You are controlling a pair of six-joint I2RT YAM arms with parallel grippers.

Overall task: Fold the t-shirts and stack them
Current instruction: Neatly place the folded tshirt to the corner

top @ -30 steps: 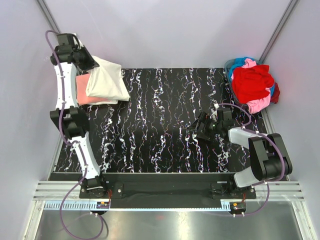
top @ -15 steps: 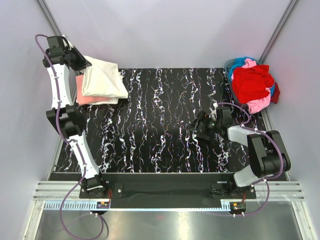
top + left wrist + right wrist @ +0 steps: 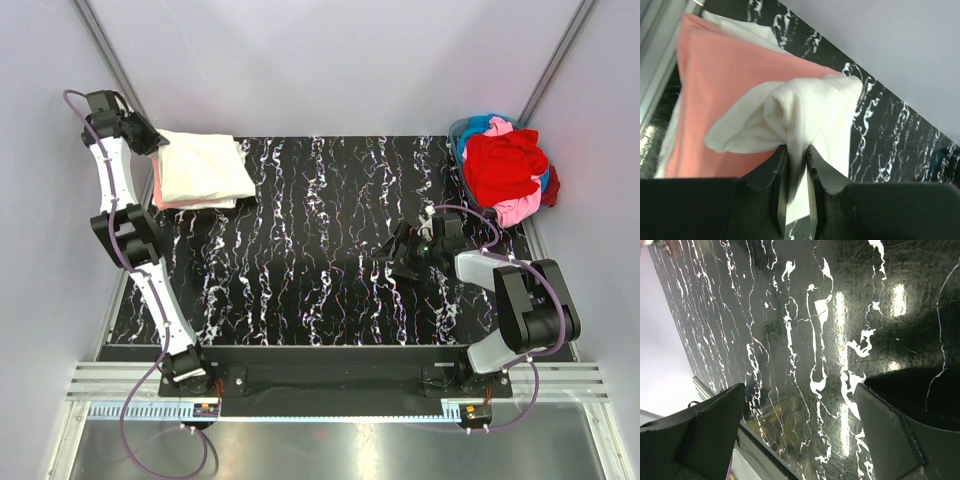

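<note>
Nearest the bases, the right arm sits folded low, its forearm reaching leftward over the black white-veined table (image 3: 320,230). The right gripper (image 3: 397,262) hangs close above the bare surface right of centre. In its wrist view the right gripper (image 3: 800,417) has its fingers spread wide with nothing between them, only the glossy tabletop beyond. The left arm climbs from its base along the table's left edge, bends at the elbow about halfway up, and stretches on to the far-left corner. There the left gripper (image 3: 150,143) points down and rightward at the corner of a stack of folded shirts. The wrist view shows the left gripper (image 3: 796,155) nearly closed, pinching a bunched ridge of the cream t-shirt (image 3: 810,110). The cloth is drawn up into a soft peak at the fingers. From above, the cream t-shirt (image 3: 205,168) lies as a roughly square folded panel on top of the stack. The salmon-pink t-shirt (image 3: 720,80) lies smooth and flat directly beneath it, showing along the left and near edges. A white t-shirt (image 3: 767,34) peeks out beneath that. At the far-right corner, well apart from the stack, a basket (image 3: 458,130) holds a rumpled heap. A red t-shirt (image 3: 505,165) lies on top of the heap, with a pink one (image 3: 515,208) and a bit of blue cloth (image 3: 478,122) around it.
</note>
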